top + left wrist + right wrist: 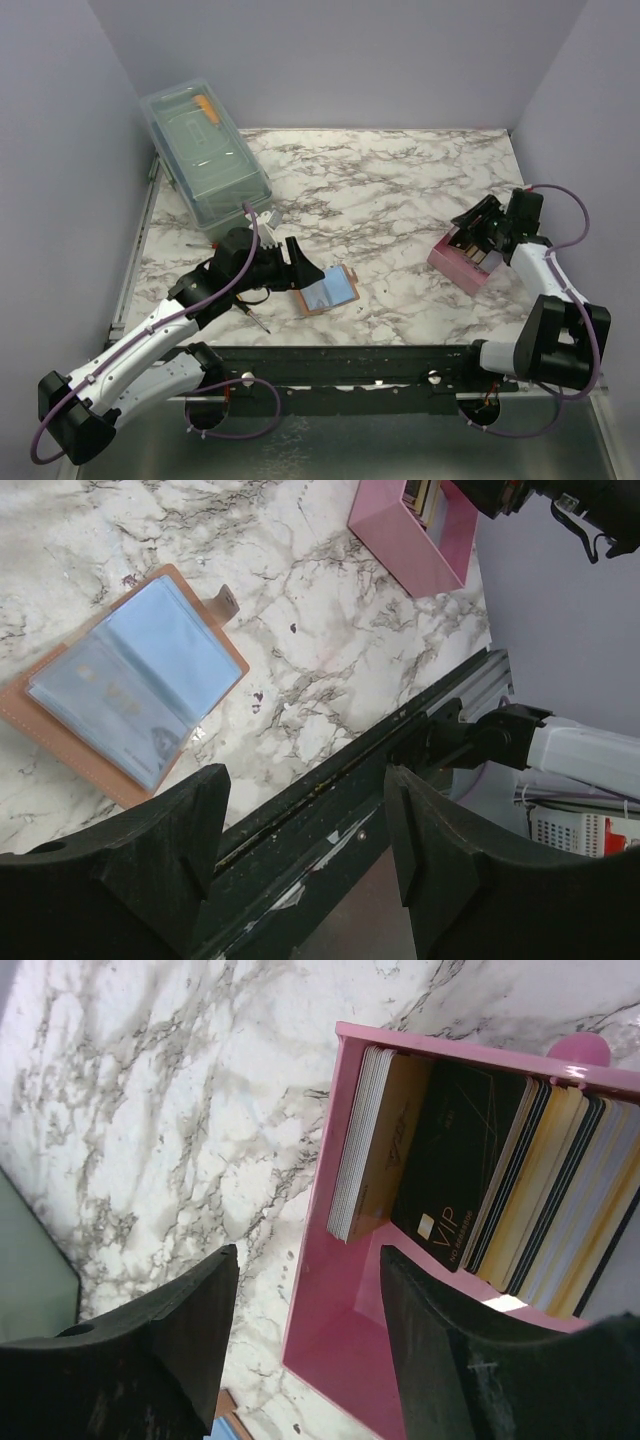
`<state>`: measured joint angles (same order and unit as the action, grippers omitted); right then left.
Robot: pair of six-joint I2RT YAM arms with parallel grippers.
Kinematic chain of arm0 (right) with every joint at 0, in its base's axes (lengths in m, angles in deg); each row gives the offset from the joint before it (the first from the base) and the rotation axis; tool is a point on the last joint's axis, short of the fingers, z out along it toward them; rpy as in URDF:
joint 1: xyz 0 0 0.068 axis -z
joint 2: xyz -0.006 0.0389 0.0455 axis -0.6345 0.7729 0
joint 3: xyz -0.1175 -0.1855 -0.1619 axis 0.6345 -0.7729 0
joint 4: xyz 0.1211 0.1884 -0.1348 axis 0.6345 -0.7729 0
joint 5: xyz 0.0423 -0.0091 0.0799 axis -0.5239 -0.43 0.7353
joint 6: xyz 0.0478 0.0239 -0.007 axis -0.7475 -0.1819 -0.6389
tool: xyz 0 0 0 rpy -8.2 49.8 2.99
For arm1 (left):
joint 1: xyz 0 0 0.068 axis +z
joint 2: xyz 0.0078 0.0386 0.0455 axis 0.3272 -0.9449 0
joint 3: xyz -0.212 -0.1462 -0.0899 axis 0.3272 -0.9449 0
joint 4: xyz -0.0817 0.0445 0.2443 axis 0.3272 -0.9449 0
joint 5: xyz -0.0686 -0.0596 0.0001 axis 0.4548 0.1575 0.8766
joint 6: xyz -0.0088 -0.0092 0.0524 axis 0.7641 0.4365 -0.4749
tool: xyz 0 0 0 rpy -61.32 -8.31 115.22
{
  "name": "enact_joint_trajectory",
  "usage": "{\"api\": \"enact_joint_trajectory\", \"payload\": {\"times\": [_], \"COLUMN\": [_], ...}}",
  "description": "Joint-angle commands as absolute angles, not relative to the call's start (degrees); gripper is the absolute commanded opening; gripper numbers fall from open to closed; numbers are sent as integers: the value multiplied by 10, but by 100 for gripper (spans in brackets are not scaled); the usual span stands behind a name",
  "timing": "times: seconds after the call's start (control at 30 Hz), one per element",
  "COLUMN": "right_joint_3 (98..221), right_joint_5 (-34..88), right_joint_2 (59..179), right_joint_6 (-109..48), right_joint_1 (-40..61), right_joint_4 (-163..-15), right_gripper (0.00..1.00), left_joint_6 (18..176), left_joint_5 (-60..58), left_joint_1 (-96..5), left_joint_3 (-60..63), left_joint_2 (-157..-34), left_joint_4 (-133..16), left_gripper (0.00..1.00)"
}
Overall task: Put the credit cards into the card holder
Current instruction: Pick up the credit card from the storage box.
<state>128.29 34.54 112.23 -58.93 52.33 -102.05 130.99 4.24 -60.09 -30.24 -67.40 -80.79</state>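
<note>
The card holder (326,290) lies open on the marble table, tan leather with pale blue sleeves; it also shows in the left wrist view (130,690). My left gripper (303,266) is open and empty, just left of the holder and above the table's front edge (305,850). The credit cards (460,1160) stand in a row in a pink slotted tray (458,266): a tan stack (375,1150), a black VIP card, yellow and dark ones. My right gripper (473,232) is open and empty, hovering over the tray's near end (310,1310).
A clear lidded plastic box (205,160) stands at the back left. A thin dark tool (256,318) lies near the left arm. A black rail (350,362) runs along the front edge. Walls close in on both sides.
</note>
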Motion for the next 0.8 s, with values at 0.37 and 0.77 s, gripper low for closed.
{"api": "enact_joint_trajectory", "payload": {"times": [0.37, 0.77], "right_joint_3": [1213, 1225], "right_joint_5": [522, 549], "right_joint_2": [1203, 1265], "right_joint_6": [-651, -657], "right_joint_1": [591, 596], "right_joint_4": [-796, -751], "right_gripper": [73, 77], "left_joint_6": [1308, 1321], "left_joint_5": [63, 64], "left_joint_1": [-600, -600], "left_joint_3": [-300, -303], "left_joint_2": [-683, -677], "left_joint_4": [-797, -797], "left_gripper": [70, 70]}}
